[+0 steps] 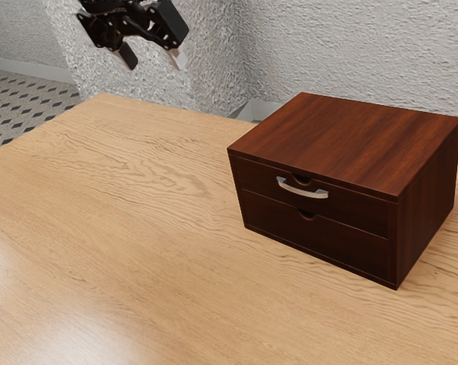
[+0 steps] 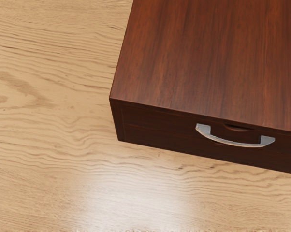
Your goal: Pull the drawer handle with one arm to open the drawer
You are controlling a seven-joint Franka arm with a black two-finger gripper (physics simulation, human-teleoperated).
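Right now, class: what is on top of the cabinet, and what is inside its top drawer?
On the cabinet, only bare wood shows. The top drawer sits shut, handle untouched, so its inside is hidden.

Operator: the table (image 1: 100, 228) in front of the cabinet (image 1: 351, 144) lies bare and open to your approach, as does the air above the cabinet's top. The cabinet's handle (image 1: 302, 188) bows out from the upper drawer front (image 1: 347, 201), leaving a gap behind it. The cabinet body itself is your sole obstacle; a wall (image 1: 351, 46) rises behind it.
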